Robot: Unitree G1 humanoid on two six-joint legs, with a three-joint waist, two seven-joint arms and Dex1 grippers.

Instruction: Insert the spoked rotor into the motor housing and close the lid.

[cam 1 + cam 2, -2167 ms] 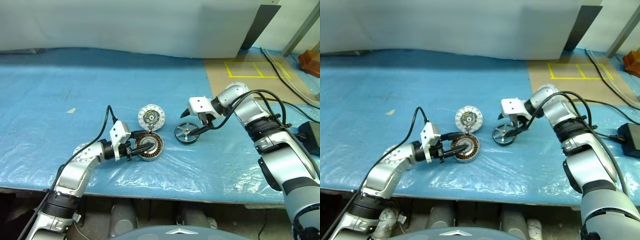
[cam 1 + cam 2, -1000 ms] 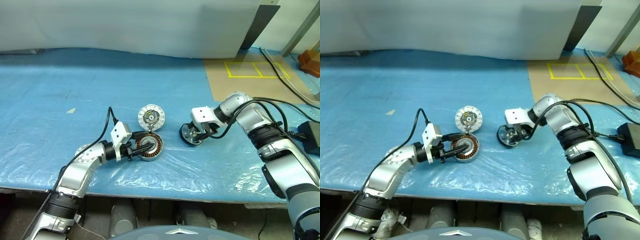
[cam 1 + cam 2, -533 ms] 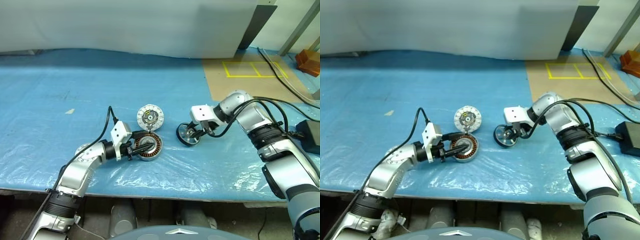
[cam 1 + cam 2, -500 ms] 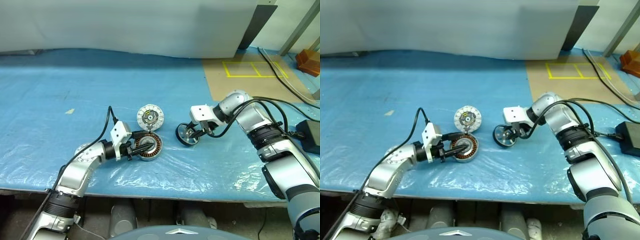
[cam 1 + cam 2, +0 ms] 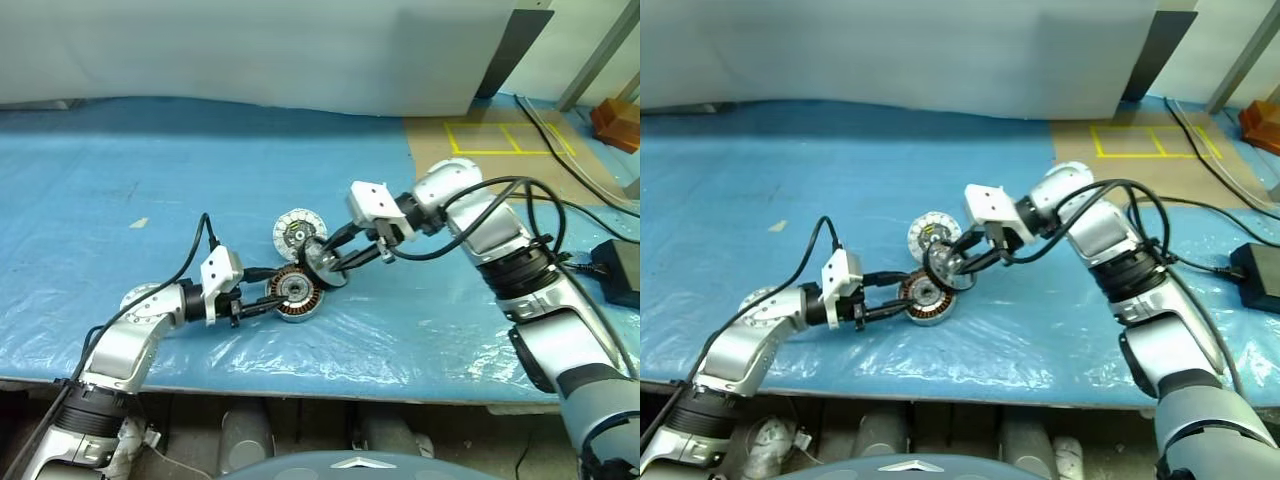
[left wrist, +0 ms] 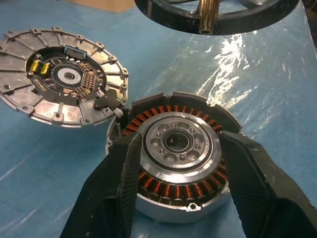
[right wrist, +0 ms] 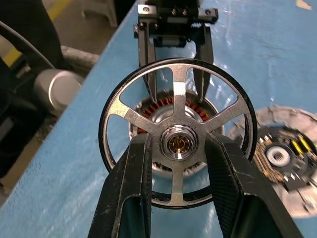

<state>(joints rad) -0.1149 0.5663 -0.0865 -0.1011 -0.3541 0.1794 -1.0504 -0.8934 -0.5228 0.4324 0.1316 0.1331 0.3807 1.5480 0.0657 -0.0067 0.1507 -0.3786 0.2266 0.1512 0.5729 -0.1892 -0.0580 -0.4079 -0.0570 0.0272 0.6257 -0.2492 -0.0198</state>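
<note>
The motor housing (image 5: 292, 293), a copper-wound ring around a silvery centre, lies flat on the blue sheet. My left gripper (image 5: 262, 300) is open and level with it, its fingers (image 6: 124, 163) flanking the silvery centre (image 6: 179, 144). The spoked rotor (image 7: 179, 99) hangs tilted just above the housing, with my right gripper (image 7: 179, 144) shut on its hub. From the head, the rotor (image 5: 322, 262) sits between the housing and the lid (image 5: 296, 230). The lid (image 6: 59, 84) lies flat, touching the housing's far edge, its holed face with circuit parts up.
Blue plastic sheeting (image 5: 150, 180) covers the table. A cardboard patch with yellow tape (image 5: 490, 150) lies at the back right. Black cables and a black box (image 5: 625, 268) sit at the right edge. A white panel (image 5: 250, 50) stands along the back.
My right gripper has lifted the rotor off the sheet and carried it left, to just above the housing. My left gripper has drawn back a little to the left; housing and lid stayed.
</note>
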